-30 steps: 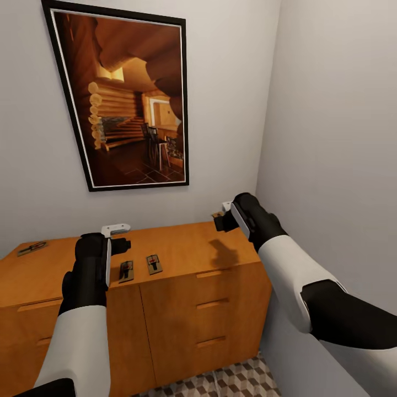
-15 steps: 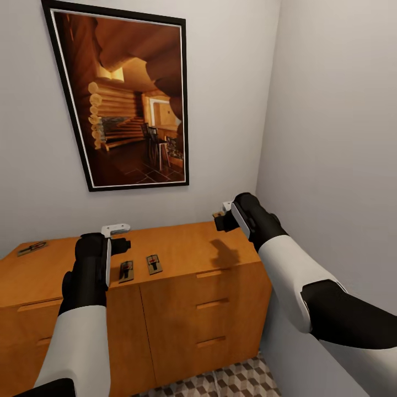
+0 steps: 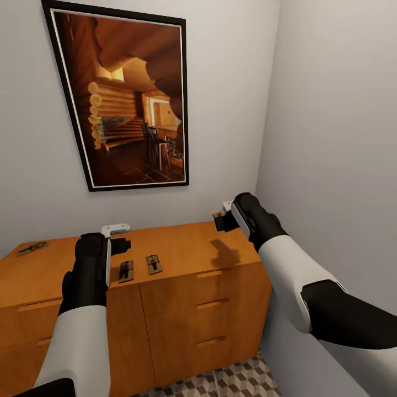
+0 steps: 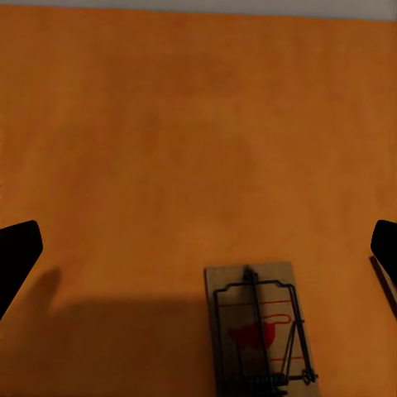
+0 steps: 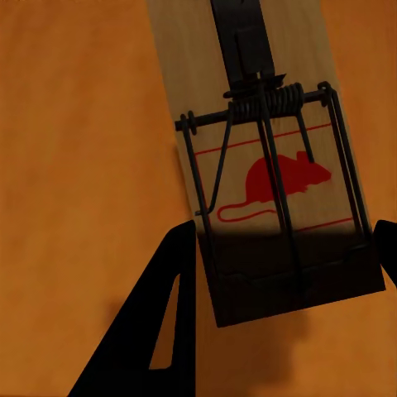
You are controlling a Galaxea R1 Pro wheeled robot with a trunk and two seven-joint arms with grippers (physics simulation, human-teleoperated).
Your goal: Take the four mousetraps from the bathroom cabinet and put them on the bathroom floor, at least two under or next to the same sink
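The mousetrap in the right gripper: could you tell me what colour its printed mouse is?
Red, on the mousetrap, clearest in the right wrist view.

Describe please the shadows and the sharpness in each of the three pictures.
Head view: even, soft light; the right arm throws a dark shadow on the cabinet top; picture sharp. Left wrist view: a broad shadow covers the wood around the mousetrap; fingertips look plain black. Right wrist view: the held mousetrap is sharp, its near end darkened by shadow between the right gripper fingers.
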